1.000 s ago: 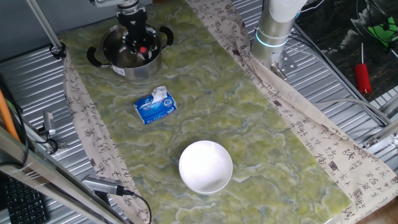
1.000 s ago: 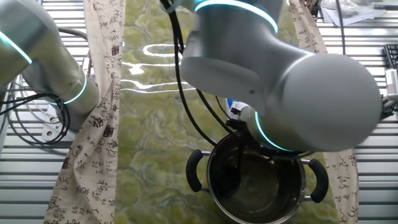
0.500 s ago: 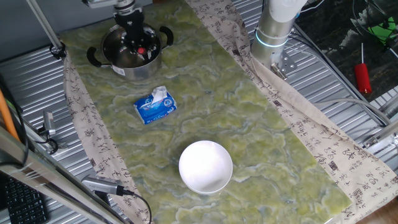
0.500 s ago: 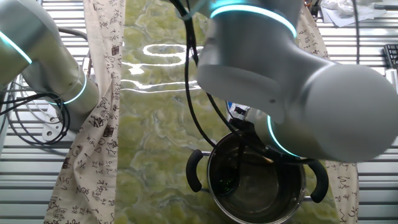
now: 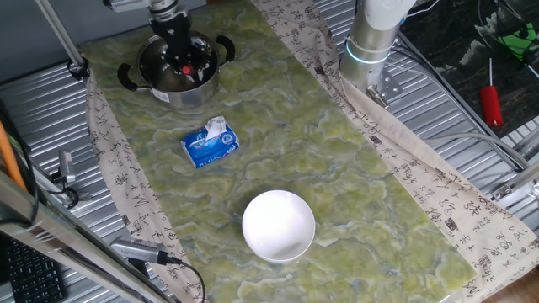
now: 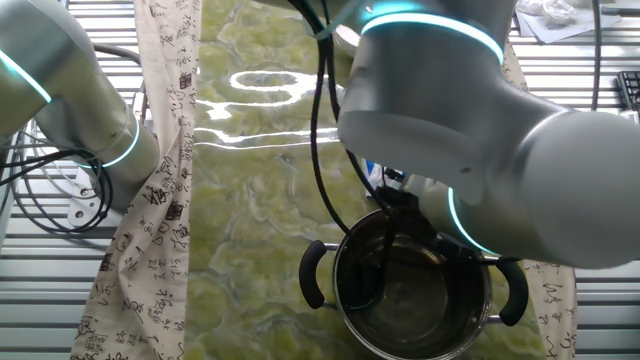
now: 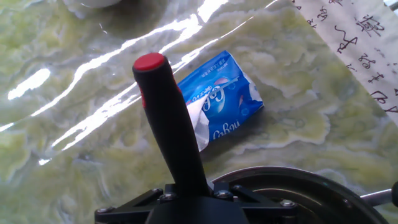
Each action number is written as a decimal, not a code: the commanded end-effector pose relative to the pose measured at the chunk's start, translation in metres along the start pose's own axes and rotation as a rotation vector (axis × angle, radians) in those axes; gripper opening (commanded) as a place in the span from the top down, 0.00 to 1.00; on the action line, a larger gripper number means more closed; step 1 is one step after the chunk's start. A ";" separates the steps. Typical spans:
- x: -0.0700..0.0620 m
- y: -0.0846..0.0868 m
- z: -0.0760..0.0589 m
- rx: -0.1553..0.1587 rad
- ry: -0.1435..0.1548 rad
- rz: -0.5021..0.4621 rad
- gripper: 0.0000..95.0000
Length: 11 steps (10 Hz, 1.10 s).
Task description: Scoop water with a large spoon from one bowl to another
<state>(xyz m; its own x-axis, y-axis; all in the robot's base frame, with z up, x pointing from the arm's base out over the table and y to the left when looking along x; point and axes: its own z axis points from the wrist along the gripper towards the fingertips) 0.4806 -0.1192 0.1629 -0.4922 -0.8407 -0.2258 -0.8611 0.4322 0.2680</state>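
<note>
Over at the far corner of the green mat, the gripper [image 5: 178, 52] hangs right above the steel pot [image 5: 177, 71], clamped on the handle of the large spoon [image 7: 169, 130]. From the hand view that black handle runs up out of the fingers to its red tip, so the hold looks firm and low on the shaft. The scoop end is down inside the pot [image 6: 410, 290]; the other fixed view shows a dark stem dropping past the rim, but whether the scoop is under the water I cannot tell.

This looks like the dip itself, and the job now is patience: sink the scoop fully, level it before lifting, and rise straight up so the handle clears the pot's rim and black side handles. A tilt on the way out would spill the load straight back.

The white bowl [image 5: 279, 225] sits well apart, at the near end of the mat, with a blue tissue packet [image 5: 210, 143] lying between it and the pot. That makes for a long carry, so I'd say slow and level is the call, passing over or beside the packet. At the right edge of the table, a red-handled screwdriver [image 5: 491, 103] lies out of play.
</note>
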 end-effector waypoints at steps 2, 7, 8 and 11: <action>-0.004 -0.001 -0.002 -0.034 -0.018 0.027 1.00; -0.008 -0.001 -0.004 -0.058 -0.042 0.046 1.00; -0.010 -0.001 -0.005 -0.034 -0.019 -0.007 1.00; -0.012 -0.002 -0.005 -0.030 -0.005 -0.050 1.00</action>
<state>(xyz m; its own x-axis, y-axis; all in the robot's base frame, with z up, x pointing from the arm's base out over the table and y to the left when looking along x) 0.4870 -0.1111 0.1699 -0.4644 -0.8508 -0.2458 -0.8731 0.3933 0.2882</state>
